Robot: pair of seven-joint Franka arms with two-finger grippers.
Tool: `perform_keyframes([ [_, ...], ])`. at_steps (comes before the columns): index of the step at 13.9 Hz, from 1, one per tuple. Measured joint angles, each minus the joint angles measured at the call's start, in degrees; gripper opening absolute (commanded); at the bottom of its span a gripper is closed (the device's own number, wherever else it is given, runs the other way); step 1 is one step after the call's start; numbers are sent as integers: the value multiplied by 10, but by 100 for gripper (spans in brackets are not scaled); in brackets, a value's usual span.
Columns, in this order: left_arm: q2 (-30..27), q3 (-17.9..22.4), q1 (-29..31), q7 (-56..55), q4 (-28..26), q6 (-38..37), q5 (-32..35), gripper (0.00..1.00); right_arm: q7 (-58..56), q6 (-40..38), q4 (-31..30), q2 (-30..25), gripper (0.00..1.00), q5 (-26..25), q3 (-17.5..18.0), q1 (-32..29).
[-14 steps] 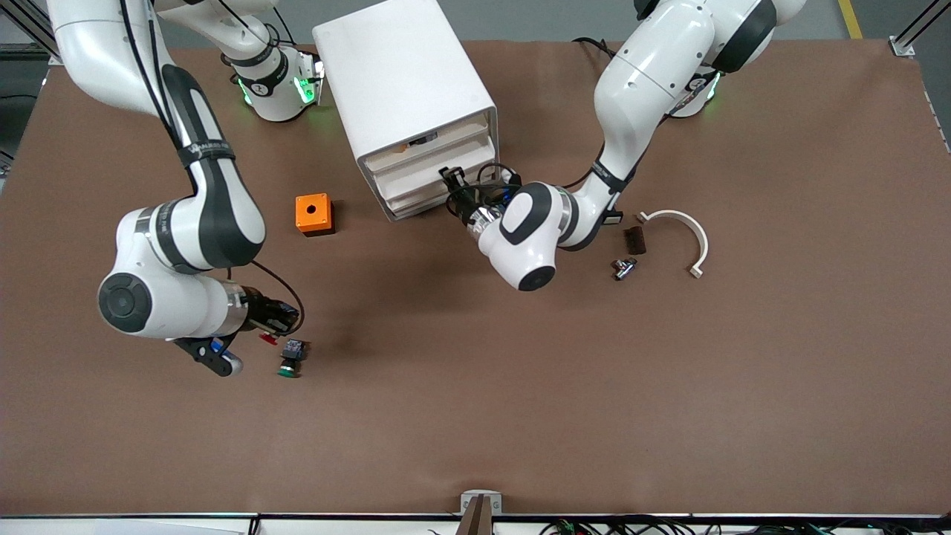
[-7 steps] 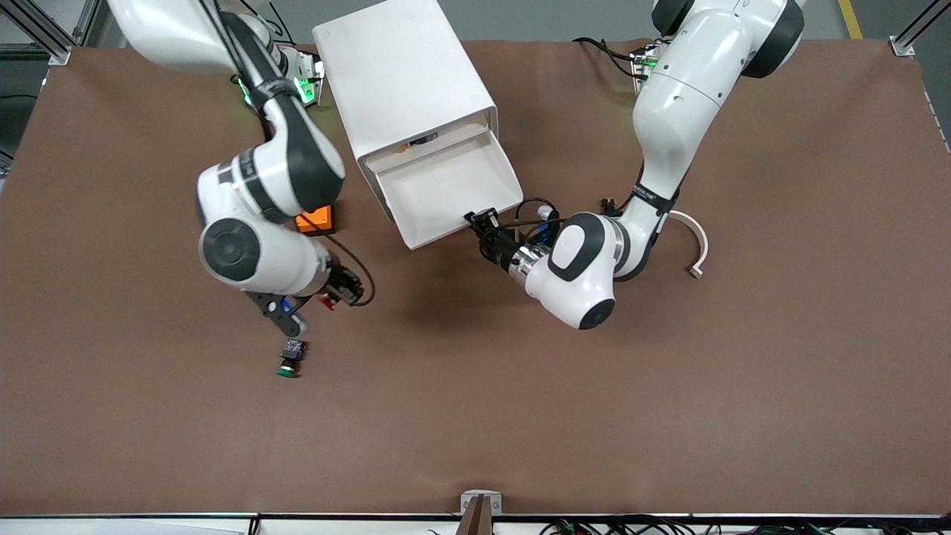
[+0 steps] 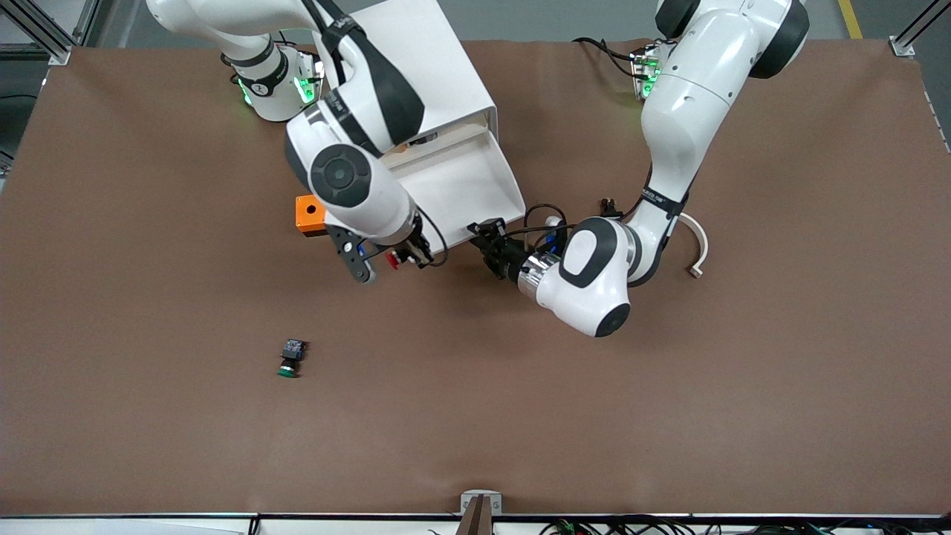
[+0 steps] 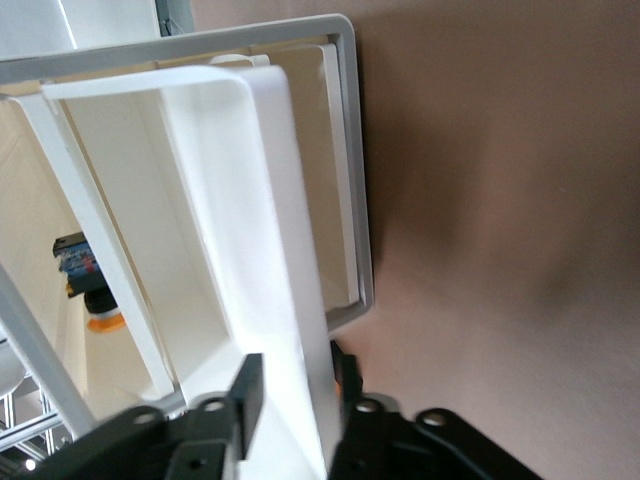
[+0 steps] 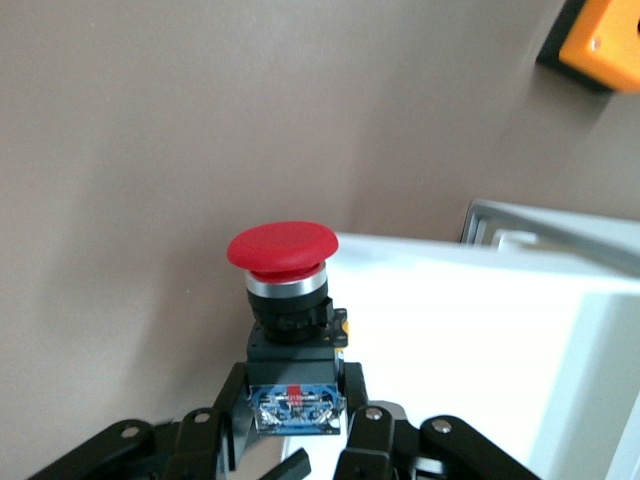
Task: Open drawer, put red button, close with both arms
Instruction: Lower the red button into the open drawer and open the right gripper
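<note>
The white cabinet has its middle drawer pulled far out, and its tray holds nothing that shows. My left gripper is opening around the drawer's front wall at its corner. In the left wrist view that wall stands between the jaws of my left gripper. My right gripper is shut on the red button, in the air just outside the drawer's front edge. In the right wrist view my right gripper holds the red button by its block body, cap outward, beside the drawer.
A green-capped button lies nearer the front camera. An orange box sits beside the cabinet, partly under the right arm, and shows in the right wrist view. A white curved piece lies by the left arm. Another switch lies inside the cabinet.
My right arm carried the red button from beside the green button up to the drawer's front edge. My left gripper pulled the drawer out from nearly shut.
</note>
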Motion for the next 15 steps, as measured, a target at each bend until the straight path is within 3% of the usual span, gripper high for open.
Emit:
perform_keyframes([
  [2, -2, 7, 14, 0, 6, 0, 0, 99, 35, 9, -2, 0, 1, 0, 0, 17],
  [6, -16, 57, 28, 45, 15, -2, 6, 99, 75, 66, -39, 0, 1, 1, 0, 41],
  [9, -37, 72, 34, 117, 16, -3, 75, 99, 96, 122, -81, 0, 10, 1, 0, 60],
  [13, -61, 74, 43, 220, 17, -18, 212, 99, 129, 159, -114, -4, 47, 1, 0, 79],
  [14, -69, 74, 44, 271, 17, -32, 245, 99, 130, 160, -116, -5, 69, 1, -1, 79],
  [15, -79, 74, 44, 324, 17, -45, 276, 99, 130, 160, -117, -6, 100, 1, -2, 79],
])
